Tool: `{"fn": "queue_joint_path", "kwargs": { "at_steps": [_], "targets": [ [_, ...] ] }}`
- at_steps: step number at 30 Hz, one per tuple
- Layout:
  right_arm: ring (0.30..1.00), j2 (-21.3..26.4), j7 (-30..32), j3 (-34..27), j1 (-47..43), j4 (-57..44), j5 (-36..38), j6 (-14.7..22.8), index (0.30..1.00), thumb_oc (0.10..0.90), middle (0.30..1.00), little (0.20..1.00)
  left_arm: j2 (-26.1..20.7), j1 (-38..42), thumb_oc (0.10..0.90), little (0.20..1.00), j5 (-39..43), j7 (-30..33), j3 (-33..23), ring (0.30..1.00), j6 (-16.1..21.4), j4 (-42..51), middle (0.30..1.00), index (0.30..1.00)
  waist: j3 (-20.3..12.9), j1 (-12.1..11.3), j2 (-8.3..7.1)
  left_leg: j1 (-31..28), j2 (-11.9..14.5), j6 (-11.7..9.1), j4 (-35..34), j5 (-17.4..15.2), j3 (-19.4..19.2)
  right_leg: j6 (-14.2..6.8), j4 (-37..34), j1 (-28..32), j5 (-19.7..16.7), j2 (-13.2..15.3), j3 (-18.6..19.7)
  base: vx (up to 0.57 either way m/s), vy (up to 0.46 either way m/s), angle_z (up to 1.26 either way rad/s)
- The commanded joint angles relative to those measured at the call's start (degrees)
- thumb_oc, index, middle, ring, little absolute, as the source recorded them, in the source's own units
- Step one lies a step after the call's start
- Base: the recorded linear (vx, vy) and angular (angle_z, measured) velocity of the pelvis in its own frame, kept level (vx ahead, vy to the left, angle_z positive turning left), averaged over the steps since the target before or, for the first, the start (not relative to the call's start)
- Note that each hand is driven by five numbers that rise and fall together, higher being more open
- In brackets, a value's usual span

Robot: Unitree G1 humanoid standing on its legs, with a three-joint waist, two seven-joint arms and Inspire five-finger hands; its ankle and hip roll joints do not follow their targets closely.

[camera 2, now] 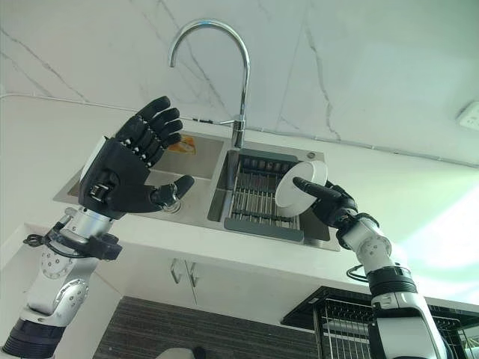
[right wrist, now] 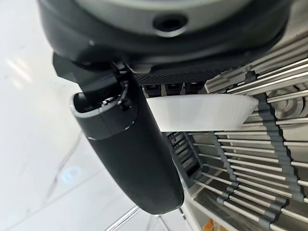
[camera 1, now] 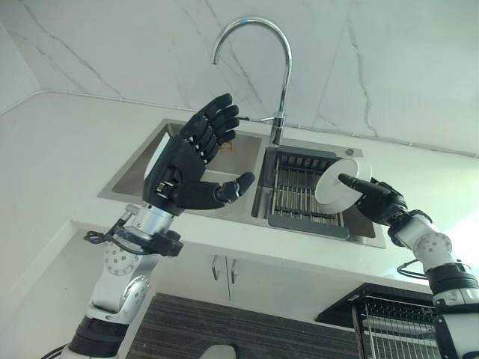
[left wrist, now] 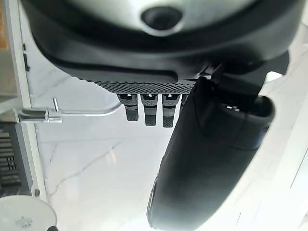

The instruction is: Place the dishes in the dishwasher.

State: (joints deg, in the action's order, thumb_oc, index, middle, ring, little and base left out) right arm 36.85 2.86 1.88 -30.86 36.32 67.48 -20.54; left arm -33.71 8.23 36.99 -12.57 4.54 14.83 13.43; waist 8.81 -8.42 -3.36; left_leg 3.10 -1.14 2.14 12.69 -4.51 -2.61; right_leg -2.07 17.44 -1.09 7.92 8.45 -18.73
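Plate (camera 1: 343,182) between right hand's open fingers over sink rack (camera 1: 299,196), left hand (camera 1: 185,166) spread wide: lift slow, keep level, no bumping faucet (camera 1: 278,67).

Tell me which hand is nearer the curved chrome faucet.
Left. The left hand is raised open over the left sink basin, just beside the curved chrome faucet. The right hand is open around the round white plate over the drying rack, farther off.
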Motion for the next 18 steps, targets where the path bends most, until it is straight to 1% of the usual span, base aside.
{"fn": "queue_joint_path", "kwargs": {
  "at_steps": [1,3,7,10,11,12,13,14,18],
  "targets": [
    [0.3,5.2,-1.3,1.2,-11.1,2.5,-1.4,3.4,0.3,0.4,0.3,0.3,-2.5,5.8,0.8,0.9,2.7,1.6,1.1,0.9,2.5,3.2,0.9,0.9,-4.7,-0.6,-0.01,-1.9,1.7,-3.2,4.5,-9.8,-1.1,-3.0,-0.2,2.6,4.1,-0.7,0.8,0.0,0.0,0.0],
    [0.3,5.2,-0.3,2.7,-13.5,6.5,-2.9,2.7,0.3,0.4,0.3,0.3,-2.6,6.4,0.8,0.9,3.2,1.6,2.1,0.9,1.9,2.8,0.9,0.9,-4.7,-1.0,0.15,-1.8,1.7,-3.2,4.5,-9.8,-0.9,-2.9,-0.2,2.6,4.1,-0.6,0.6,0.0,0.0,0.0],
    [0.3,4.9,0.8,4.8,-15.9,10.3,-5.7,2.1,0.3,0.4,0.3,0.3,-2.8,7.5,0.8,0.9,3.4,2.3,3.2,0.9,0.8,2.6,0.9,0.9,-4.8,-1.4,0.42,-1.7,1.7,-3.2,4.5,-9.7,-0.9,-2.9,-0.2,2.5,4.1,-0.4,0.4,-0.01,0.018,0.04],
    [0.3,4.6,2.3,6.5,-17.6,13.2,-7.5,2.5,0.3,0.4,0.3,0.3,-3.1,8.6,0.8,0.9,3.5,2.8,4.0,0.9,0.1,2.1,0.9,0.9,-4.9,-1.6,0.68,-1.7,1.7,-3.2,4.5,-9.6,-0.8,-2.9,-0.2,2.6,4.0,-0.3,0.3,-0.01,0.009,0.04],
    [0.3,4.2,3.3,6.8,-18.5,14.3,-7.2,4.0,0.3,0.4,0.3,0.3,-3.4,9.2,0.8,0.9,3.7,3.3,4.4,0.9,0.1,1.7,0.9,0.9,-4.9,-1.6,0.96,-1.7,1.7,-3.2,4.5,-9.5,-0.8,-2.9,-0.2,2.6,4.0,-0.3,0.2,-0.04,0.023,0.15],
    [0.3,4.1,3.6,6.9,-18.6,14.2,-7.5,4.4,0.3,0.4,0.3,0.3,-3.4,9.3,0.8,0.9,3.8,3.3,4.5,0.9,0.1,1.6,0.9,0.9,-4.9,-1.7,0.99,-1.7,1.7,-3.2,4.5,-9.5,-0.8,-2.9,-0.2,2.6,4.0,-0.3,0.2,-0.04,0.022,0.13],
    [0.3,3.8,4.9,7.1,-18.9,13.7,-9.7,6.0,0.3,0.4,0.3,0.3,-3.4,9.3,0.8,0.9,3.8,3.2,4.5,0.9,0.0,1.6,0.9,0.9,-5.0,-1.7,1.12,-1.7,1.7,-3.2,4.5,-9.5,-0.8,-2.9,-0.2,2.5,4.0,-0.3,0.3,-0.03,0.008,0.04],
    [0.3,3.9,5.3,7.3,-19.1,13.3,-10.3,7.1,0.3,0.4,0.3,0.3,-3.5,9.3,0.8,0.9,3.8,3.2,4.5,0.9,0.0,1.7,0.9,0.9,-5.0,-1.6,1.19,-1.7,1.7,-3.2,4.5,-9.5,-0.8,-2.9,-0.2,2.5,3.9,-0.3,0.3,0.0,0.0,0.0],
    [0.3,4.1,6.0,7.9,-20.3,10.6,-13.1,11.4,0.3,0.4,0.3,0.3,-3.4,9.3,0.8,0.9,3.5,2.9,4.4,0.9,-0.3,1.8,0.9,0.9,-5.1,-1.4,1.37,-1.6,1.7,-3.3,4.5,-9.4,-0.7,-2.9,-0.2,2.3,3.8,-0.3,0.5,-0.01,-0.004,0.0]
  ]
}}
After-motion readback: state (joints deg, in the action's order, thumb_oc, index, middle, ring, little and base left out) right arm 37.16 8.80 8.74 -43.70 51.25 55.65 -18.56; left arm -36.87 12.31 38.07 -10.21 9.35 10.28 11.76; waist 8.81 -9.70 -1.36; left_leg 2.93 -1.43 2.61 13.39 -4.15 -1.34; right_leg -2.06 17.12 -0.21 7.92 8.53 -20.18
